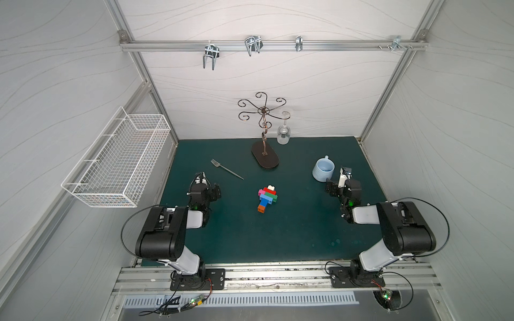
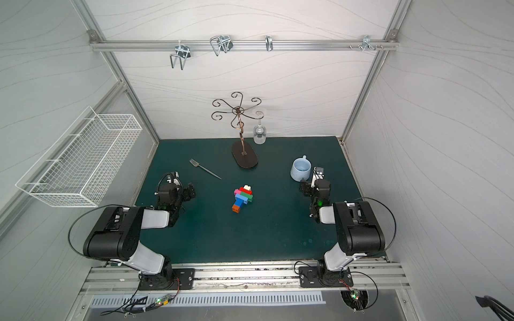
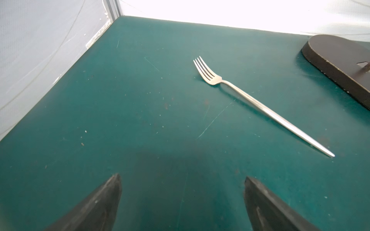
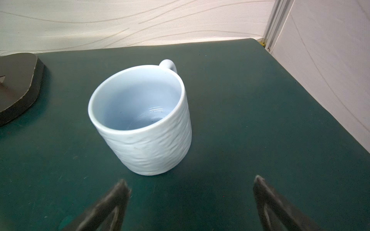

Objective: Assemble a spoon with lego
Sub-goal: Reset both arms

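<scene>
Nearest: left arm [image 1: 164,230] and right arm [image 1: 403,228], bolted along the near edge of the bench [image 1: 278,239], one by each near corner, both folded back on themselves. Left end effector [image 3: 181,178]: jaws wide apart, gripping nothing, over bare mat toward the left edge. Right end effector [image 4: 191,181]: jaws also wide apart, gripping nothing, toward the right edge, just on the near side of the mug [image 4: 156,148].

Spoon [image 1: 267,198] lies flat at approx bench ctr, btwn the two end effectors, well apart from both; visible in both top views. Its lego bricks [image 2: 243,196] are all joined. Orange is at the stem tip toward the near edge, blue next, then light blue, green, red and pink, w/ white at the head end toward the far edge. The build slants slightly, head toward the right edge.

Fork [image 3: 260,106] lies flat, off toward the far-left corner from the spoon, tines pointing at that corner. The mug is light blue and upright, handle toward the far edge. Stand [image 1: 265,158] w/ dark oval base sits mid bench near the far edge, and a wine glass [image 1: 283,133] hangs upside down from it. Wire basket [image 1: 116,164] hangs on the left wall.
</scene>
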